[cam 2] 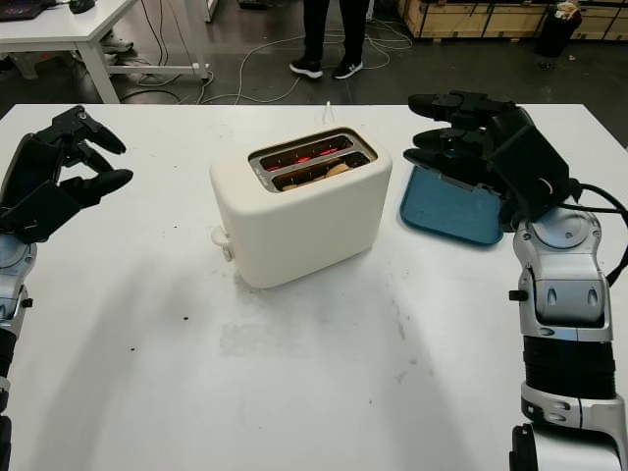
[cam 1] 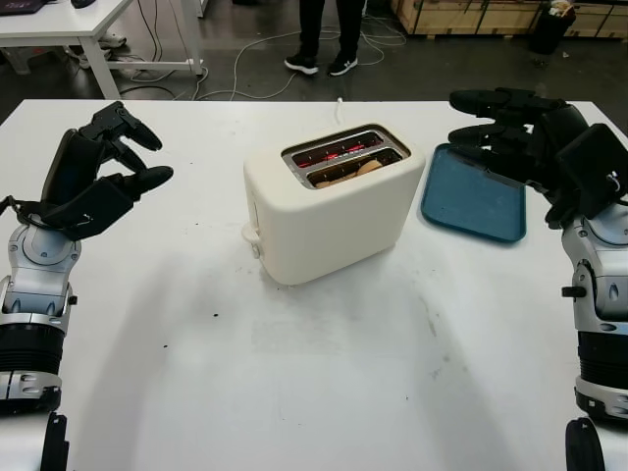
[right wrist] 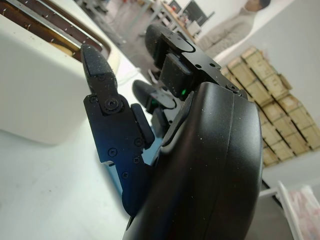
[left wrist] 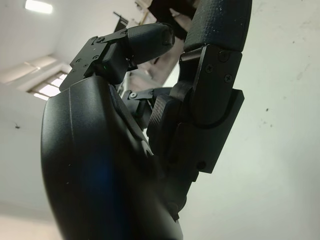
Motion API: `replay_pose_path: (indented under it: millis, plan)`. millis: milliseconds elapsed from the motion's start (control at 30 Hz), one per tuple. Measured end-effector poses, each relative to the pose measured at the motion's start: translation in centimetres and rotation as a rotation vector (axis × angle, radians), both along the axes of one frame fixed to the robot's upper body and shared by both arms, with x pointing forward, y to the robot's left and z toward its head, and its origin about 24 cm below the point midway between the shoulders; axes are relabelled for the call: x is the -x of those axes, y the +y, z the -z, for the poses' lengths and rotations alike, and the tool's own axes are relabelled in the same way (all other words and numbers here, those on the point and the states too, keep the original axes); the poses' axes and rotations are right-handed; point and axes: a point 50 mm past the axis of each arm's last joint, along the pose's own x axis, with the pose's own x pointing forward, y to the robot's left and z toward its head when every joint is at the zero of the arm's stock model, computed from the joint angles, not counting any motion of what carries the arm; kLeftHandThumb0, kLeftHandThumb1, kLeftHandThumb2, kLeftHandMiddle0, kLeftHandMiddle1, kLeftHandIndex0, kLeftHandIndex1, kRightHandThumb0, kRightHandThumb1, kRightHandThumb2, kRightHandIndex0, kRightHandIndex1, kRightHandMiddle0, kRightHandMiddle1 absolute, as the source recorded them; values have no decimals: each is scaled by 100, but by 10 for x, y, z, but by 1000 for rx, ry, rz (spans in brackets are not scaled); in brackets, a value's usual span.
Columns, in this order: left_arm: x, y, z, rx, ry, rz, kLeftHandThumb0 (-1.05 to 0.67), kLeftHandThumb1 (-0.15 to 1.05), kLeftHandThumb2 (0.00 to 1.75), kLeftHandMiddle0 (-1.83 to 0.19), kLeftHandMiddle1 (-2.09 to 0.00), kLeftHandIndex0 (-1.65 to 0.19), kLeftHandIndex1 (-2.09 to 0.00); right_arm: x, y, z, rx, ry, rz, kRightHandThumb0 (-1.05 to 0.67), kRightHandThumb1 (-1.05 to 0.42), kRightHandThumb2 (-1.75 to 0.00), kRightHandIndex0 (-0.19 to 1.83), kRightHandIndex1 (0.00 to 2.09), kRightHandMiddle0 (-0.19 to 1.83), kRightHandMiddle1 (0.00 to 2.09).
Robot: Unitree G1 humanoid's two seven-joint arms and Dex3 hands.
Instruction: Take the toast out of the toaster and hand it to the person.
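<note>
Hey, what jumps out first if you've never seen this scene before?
A cream toaster sits mid-table, one slot glowing red, toast in the nearer slot. The nearly closed left hand and open right hand hang on either side of it, and a blue tray lies under the right hand.

Dark floor [cam 1: 442, 78] strewn with cables [cam 1: 260, 49] — 1 white desk [cam 1: 83, 25] far left, wooden crates [cam 1: 471, 15] behind.

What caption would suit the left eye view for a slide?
Toast sits in the cream toaster; left hand nearly closed and right hand open either side.
</note>
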Motion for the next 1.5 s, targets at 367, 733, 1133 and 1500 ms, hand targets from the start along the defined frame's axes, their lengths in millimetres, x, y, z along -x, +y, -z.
replay_pose_path:
  millis: [367,733,1133,1500]
  plan:
    - [0,0,0,0,2,1,-105,92,16,-50,-154,-38,-153,0,0,0,0,0,0,-43,-78,0,52,66,76,0]
    - [0,0,1,-1,5,3,-105,92,16,-49,-155,-38,-154,0,0,0,0,1,-1,-42,-77,0,52,66,77,0]
    - [0,0,1,-1,5,3,-105,92,16,-50,-154,-38,-152,0,0,0,-1,2,-3,-40,-78,0,51,68,76,0]
    - [0,0,0,2,4,4,-105,92,16,-49,-155,-37,-153,0,0,0,0,1,0,-42,-78,0,51,68,76,0]
